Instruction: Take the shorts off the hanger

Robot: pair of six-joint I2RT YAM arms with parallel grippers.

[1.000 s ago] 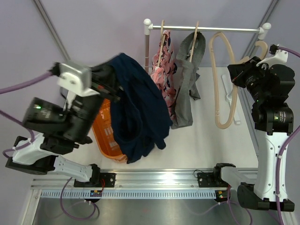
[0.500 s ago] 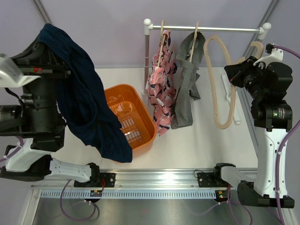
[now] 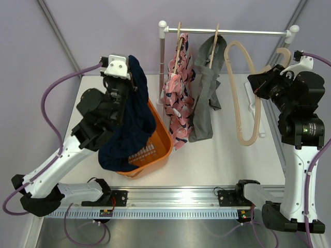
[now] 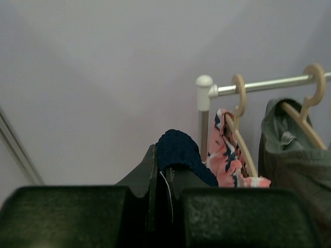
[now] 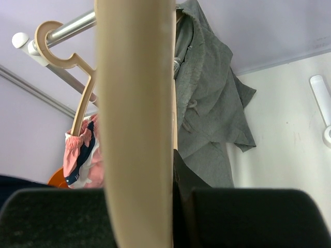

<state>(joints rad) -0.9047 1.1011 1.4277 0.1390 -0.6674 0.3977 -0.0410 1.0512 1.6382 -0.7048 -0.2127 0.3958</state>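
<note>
Navy shorts (image 3: 128, 126) over orange basket (image 3: 162, 142)

Open counter (image 3: 227, 155) lies at five o'clock of the grey shorts (image 3: 202, 108). At their three o'clock hangs a beige hanger (image 3: 241, 103). At nine o'clock of the pink shorts (image 3: 178, 101), the orange basket (image 3: 161, 140) and draped navy shorts (image 3: 132, 129) block passage.

The left gripper (image 3: 128, 84), swung high out to the left half a second ago, has come back over the basket (image 3: 161, 140), and the navy shorts (image 3: 126, 137) it pinches now drape down into it instead of hanging clear.
</note>
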